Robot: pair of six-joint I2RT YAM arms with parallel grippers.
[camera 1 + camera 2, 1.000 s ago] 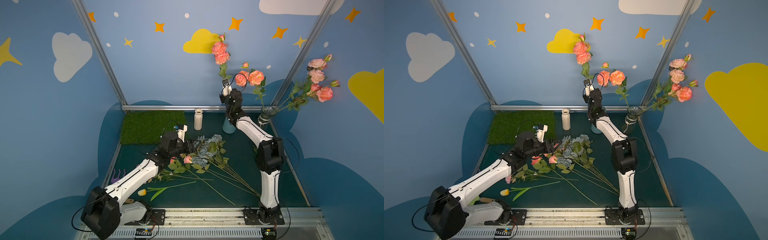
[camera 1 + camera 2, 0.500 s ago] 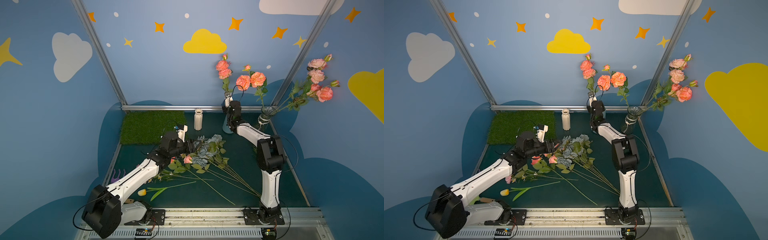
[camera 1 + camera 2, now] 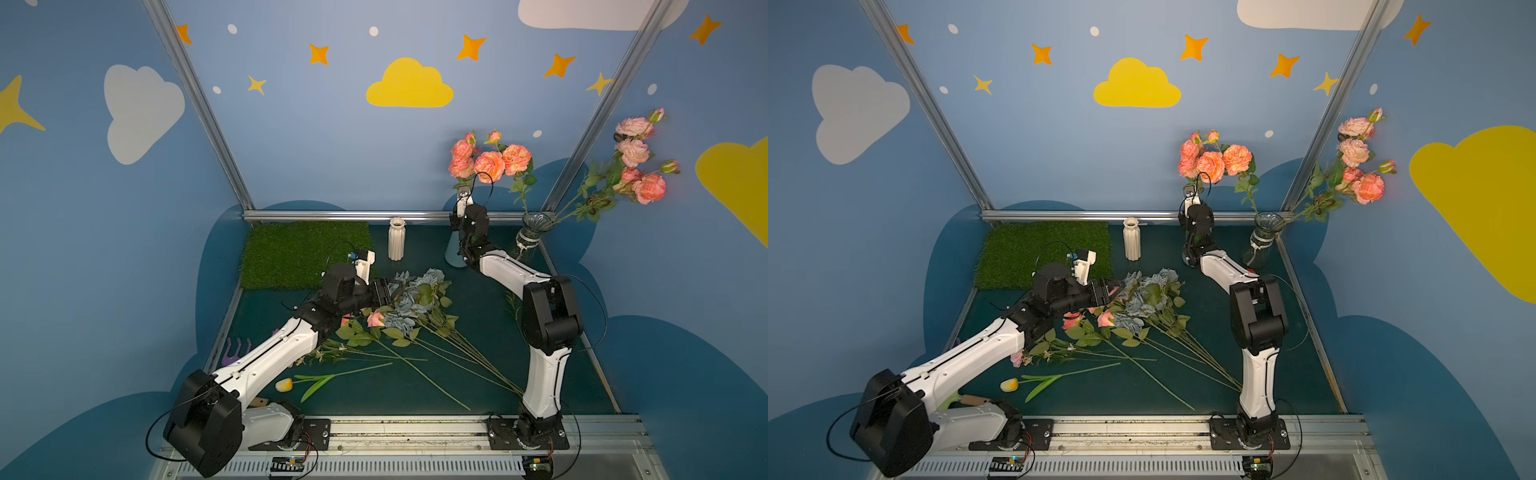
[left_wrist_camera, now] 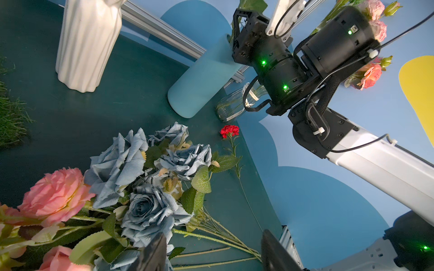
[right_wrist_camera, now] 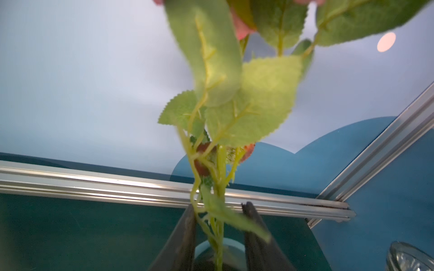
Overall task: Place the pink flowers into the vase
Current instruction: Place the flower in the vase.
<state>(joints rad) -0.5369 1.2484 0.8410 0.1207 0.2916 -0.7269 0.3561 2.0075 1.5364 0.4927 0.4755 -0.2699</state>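
Observation:
A pink flower spray (image 3: 490, 164) stands with its stem (image 5: 217, 187) down in the light blue vase (image 3: 454, 255), at the back of the table. My right gripper (image 5: 218, 234) sits just above the vase mouth (image 5: 206, 247). It is open, and the stem runs loose between its fingers (image 5: 185, 234). More pink flowers (image 3: 376, 319) lie on the table among grey-blue roses (image 4: 131, 162). My left gripper (image 4: 213, 253) hovers open over those roses, holding nothing. Another pink bunch (image 3: 636, 166) leans out of a glass vase (image 3: 532, 232).
A white ribbed vase (image 3: 396, 245) stands left of the blue one, beside a grass mat (image 3: 303, 253). A red carnation (image 4: 229, 131) lies near the glass vase. Long stems fan out towards the right arm's base, with a yellow tulip (image 3: 284, 385) near the front.
My right arm has come down with the pink spray, its stem sinking into the blue vase, and its jaws have opened off the stem. The left arm has barely moved.

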